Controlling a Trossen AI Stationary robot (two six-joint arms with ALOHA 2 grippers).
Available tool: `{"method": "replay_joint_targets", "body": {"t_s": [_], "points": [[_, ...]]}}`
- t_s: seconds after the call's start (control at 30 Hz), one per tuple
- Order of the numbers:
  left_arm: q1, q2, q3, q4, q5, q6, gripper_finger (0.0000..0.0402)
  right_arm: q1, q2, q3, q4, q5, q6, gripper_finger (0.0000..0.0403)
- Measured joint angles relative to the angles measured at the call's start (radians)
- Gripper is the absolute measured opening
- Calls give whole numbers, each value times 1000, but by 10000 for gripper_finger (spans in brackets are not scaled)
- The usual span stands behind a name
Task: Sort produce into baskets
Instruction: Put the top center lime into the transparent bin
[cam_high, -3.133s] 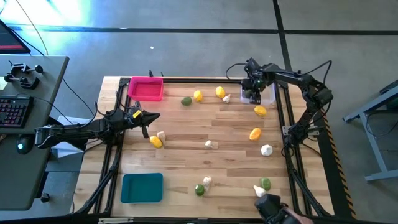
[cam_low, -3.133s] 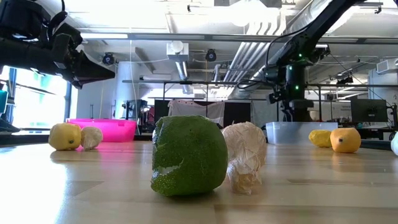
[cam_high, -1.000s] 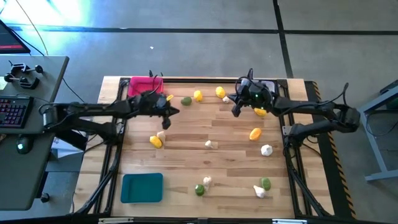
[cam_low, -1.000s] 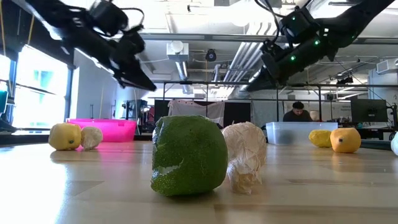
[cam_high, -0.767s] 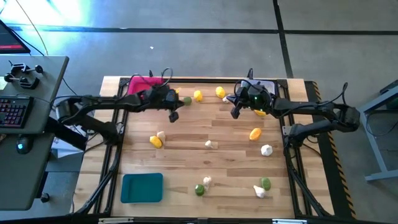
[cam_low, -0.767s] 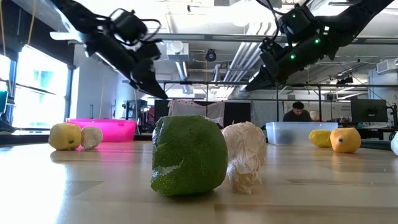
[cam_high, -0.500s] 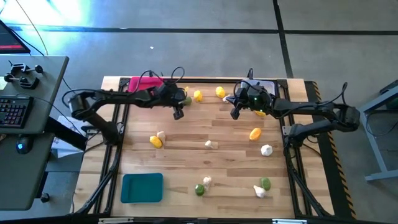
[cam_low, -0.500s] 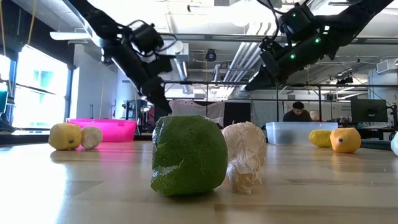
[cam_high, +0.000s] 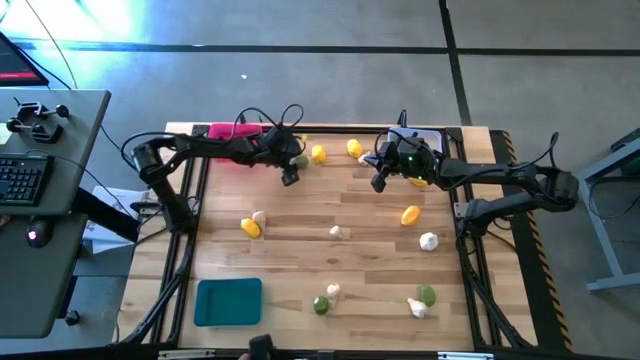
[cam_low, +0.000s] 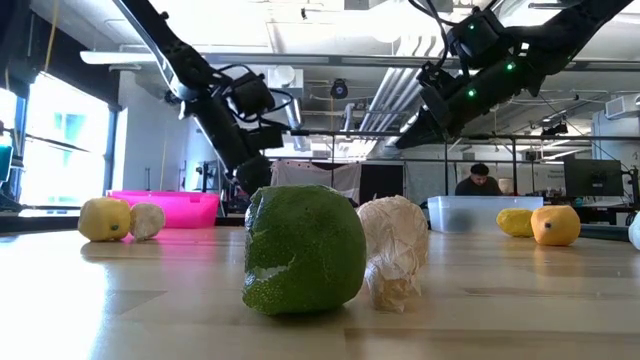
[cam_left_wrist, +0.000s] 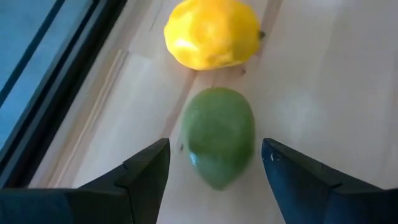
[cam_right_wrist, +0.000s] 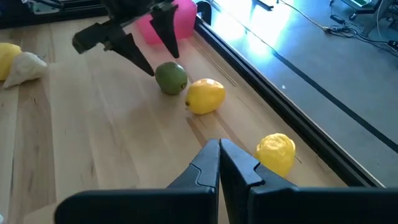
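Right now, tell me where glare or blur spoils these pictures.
High view: blue-white glare on the floor upper left. Low view: bright ceiling lights; the near lime looms large. Left wrist view: the green fruit looks soft between open fingers.

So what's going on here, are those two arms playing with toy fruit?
They are sorting toy produce into baskets. The left gripper is open, its fingers on either side of a green lime that lies on the table next to a yellow lemon, near the pink basket; it has not closed on it. The right gripper is shut and empty, hovering near the clear basket. Most limes, lemons and garlic bulbs lie scattered on the wood, and the teal basket looks empty.
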Motion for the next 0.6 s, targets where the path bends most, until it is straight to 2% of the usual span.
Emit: {"method": "replay_joint_targets", "body": {"t_s": [0.37,0.47,0.6], "points": [[0,59,0,45,11,1,237,0,0,0,0,-33,-52,0],[-2,59,0,53,14,-16,221,0,0,0,0,-55,-55,0],[-2,59,0,53,77,-32,182,3,0,0,0,-58,-21,0]]}}
